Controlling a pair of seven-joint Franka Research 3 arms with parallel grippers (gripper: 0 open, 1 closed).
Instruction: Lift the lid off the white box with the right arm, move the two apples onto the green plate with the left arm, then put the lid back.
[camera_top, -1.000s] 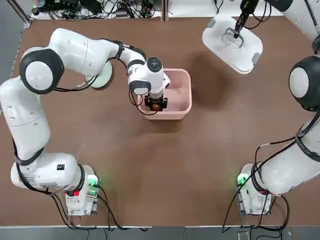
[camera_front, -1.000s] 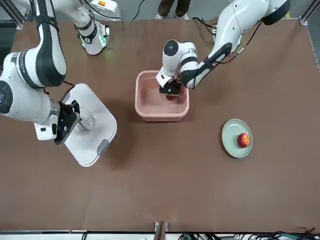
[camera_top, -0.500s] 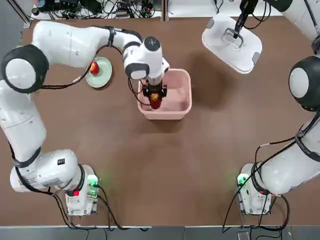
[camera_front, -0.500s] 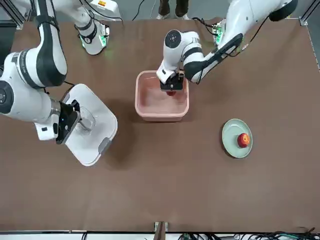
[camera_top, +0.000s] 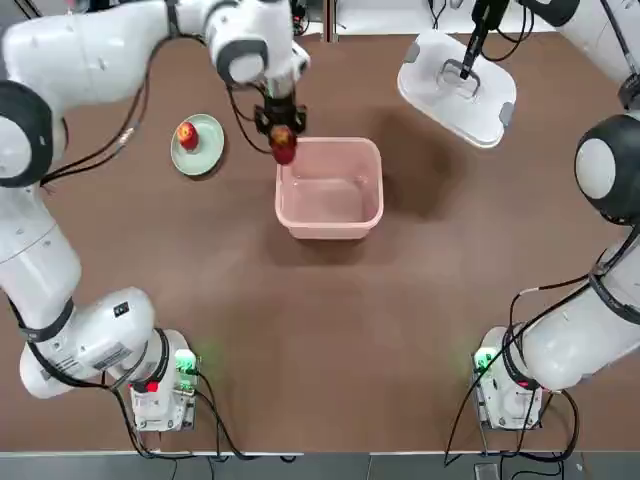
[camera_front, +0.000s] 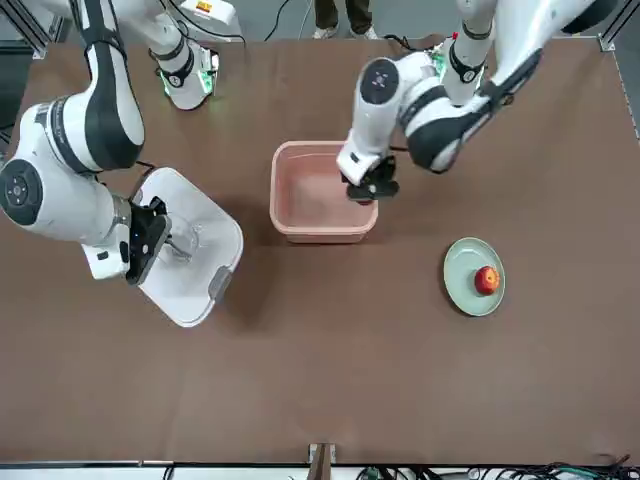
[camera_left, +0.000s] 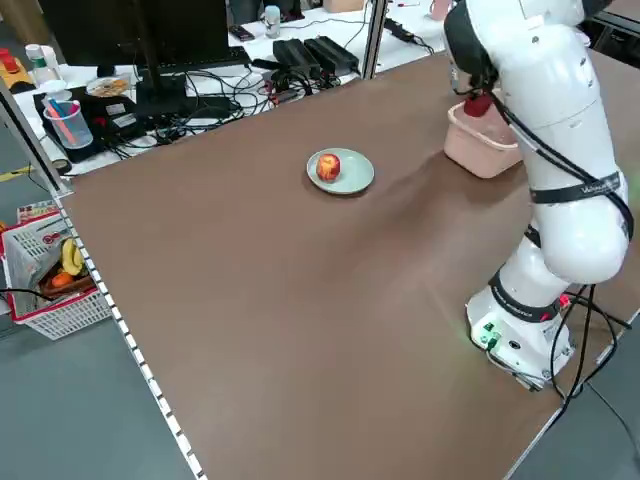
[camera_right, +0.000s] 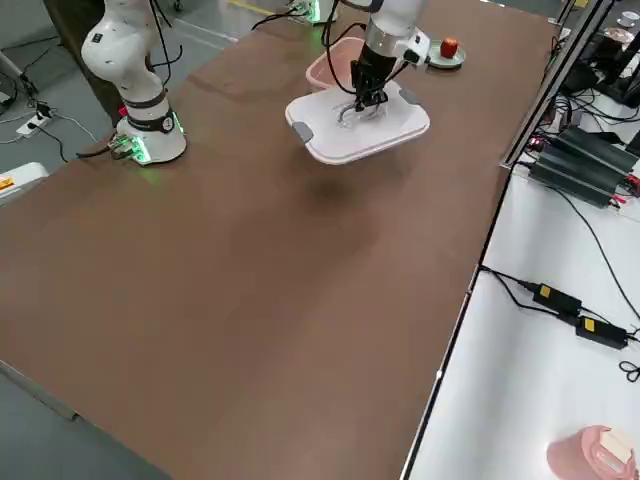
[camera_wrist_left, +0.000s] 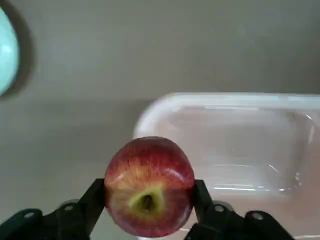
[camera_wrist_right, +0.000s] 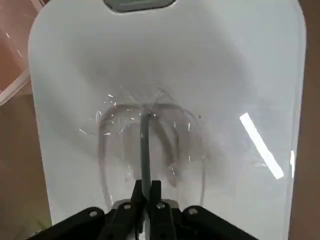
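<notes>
While the right gripper (camera_top: 462, 68) clamped the lid (camera_top: 458, 88) beyond the white box (camera_top: 330, 188), the left gripper (camera_top: 281, 128), jaws clamped on the second apple (camera_top: 283, 146) beside that box, risked dropping it short of the green plate (camera_top: 199, 148).

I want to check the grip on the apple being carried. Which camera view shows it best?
The left wrist view: the apple fills it, clamped between both fingers of the left hand. Top and front views show it small under the hand; the left side view shows a red glimpse.
</notes>
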